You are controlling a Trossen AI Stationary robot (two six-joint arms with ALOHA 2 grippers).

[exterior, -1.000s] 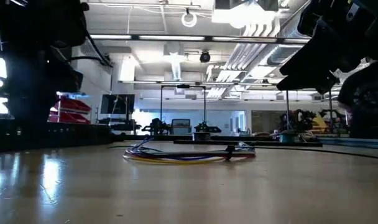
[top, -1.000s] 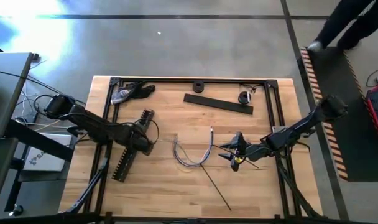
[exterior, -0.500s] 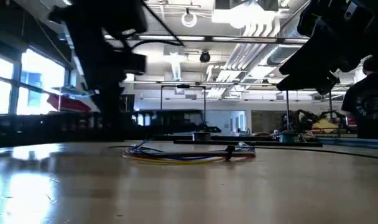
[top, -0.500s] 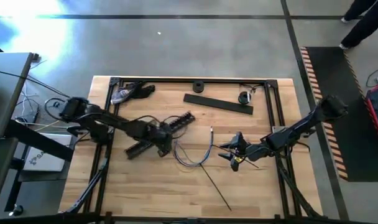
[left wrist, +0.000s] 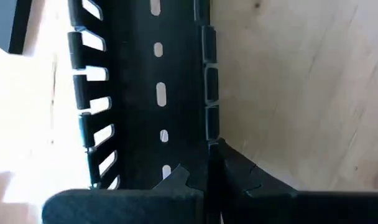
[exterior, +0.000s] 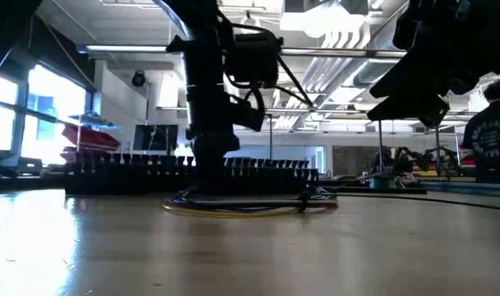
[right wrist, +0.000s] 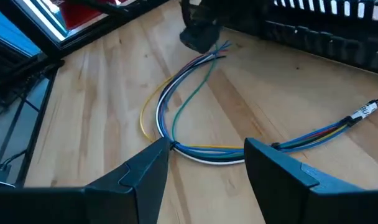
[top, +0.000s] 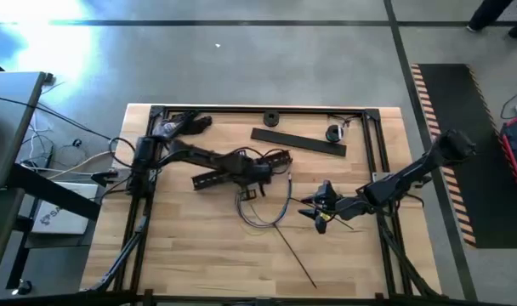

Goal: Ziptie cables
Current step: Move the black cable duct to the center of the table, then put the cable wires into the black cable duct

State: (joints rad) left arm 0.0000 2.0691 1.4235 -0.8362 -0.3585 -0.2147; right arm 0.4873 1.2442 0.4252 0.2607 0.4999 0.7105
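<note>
The cables lie as a loose U-shaped bundle of thin coloured wires on the wooden table, also seen in the right wrist view and the low view. My left gripper is just beyond the bundle's left end, shut on a long black slotted strip that lies nearly left to right. My right gripper is open just to the right of the bundle, its fingers facing the bend of the wires without touching them. My left gripper pinches one long side wall of the slotted strip between its two fingers, about midway along it. The fingers lie across that wall. The strip is held about level; whether it touches the table I cannot tell.
A thin black tie lies slanting near the table's front. At the far side are a flat black strip, a black ring, a small dark part and a dark object at the far left. A black frame edges the table.
My left gripper has carried the slotted strip from the table's left side toward the right and far edges, up to the cables' left end. The strip has turned from pointing near to far to lying nearly left to right. My right gripper and the cables have kept still.
</note>
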